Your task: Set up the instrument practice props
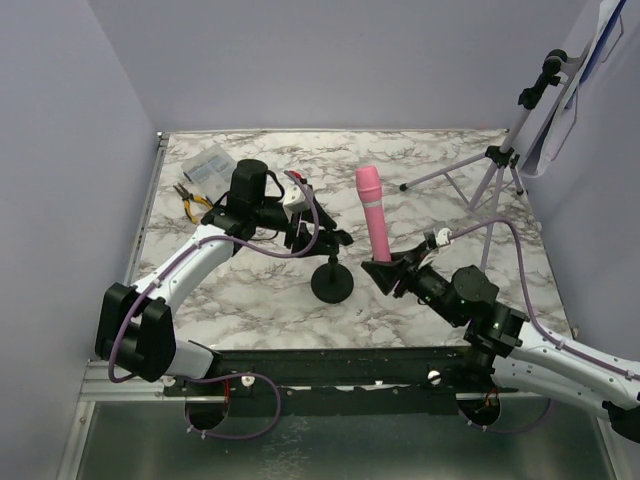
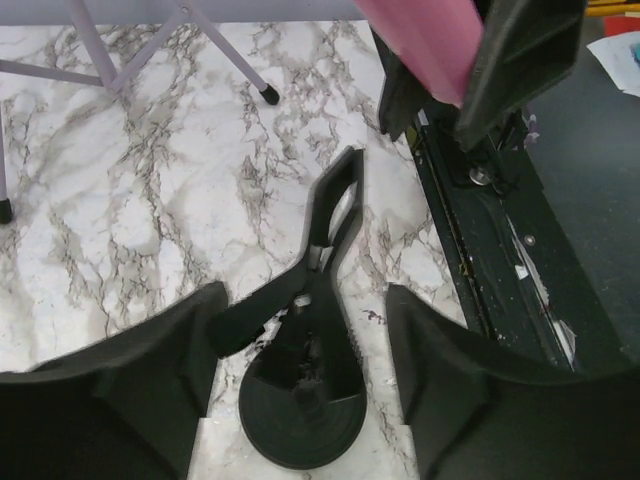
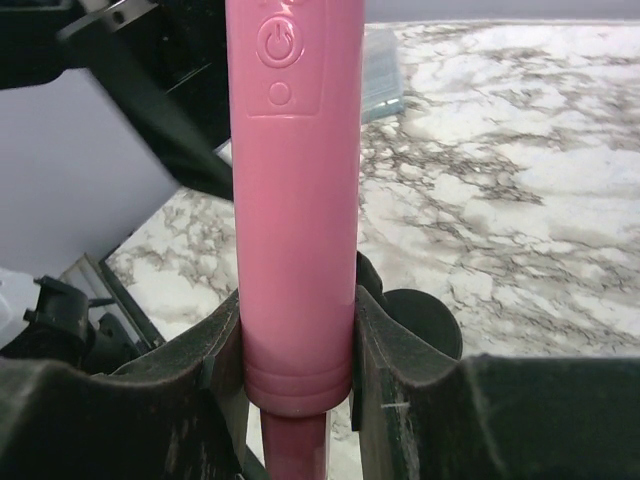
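Top external: pink microphone beside mic stand; tripod near table edge

A white table with grey marble lines is seen. A small black stand with a round foot is set near its middle. A clear box and orange pliers are laid at ten o'clock. Thin tripod legs are planted at two o'clock.

We read no words, only a raised power symbol on the pink microphone, above a small round dot.
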